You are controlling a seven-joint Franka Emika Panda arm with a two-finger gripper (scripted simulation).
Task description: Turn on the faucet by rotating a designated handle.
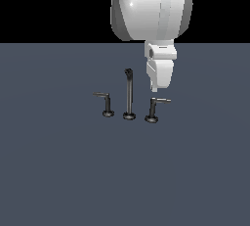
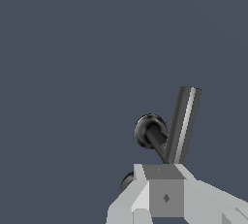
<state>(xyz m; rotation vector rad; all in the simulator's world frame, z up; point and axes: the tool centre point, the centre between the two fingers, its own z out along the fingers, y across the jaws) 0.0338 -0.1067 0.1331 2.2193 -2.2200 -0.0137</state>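
Note:
The faucet stands on the flat grey floor as three dark pieces: a tall thin spout (image 1: 129, 95) in the middle and a short handle on either side. The handle (image 1: 155, 107) on the exterior view's right has a slanted stem and a bright silvery lever bar (image 1: 162, 101). My gripper (image 1: 155, 88) hangs just above that handle's stem, fingers together and shut on nothing. In the wrist view the silvery lever bar (image 2: 184, 121) and the handle's round base (image 2: 149, 131) lie just beyond my gripper (image 2: 163, 174). Whether the fingers touch the lever I cannot tell.
The other handle (image 1: 105, 103), with an upright stem and a duller grey lever, stands on the exterior view's left of the spout. A second dark round base (image 2: 127, 181) peeks out beside my fingers in the wrist view. The grey floor (image 1: 58, 171) spreads all around.

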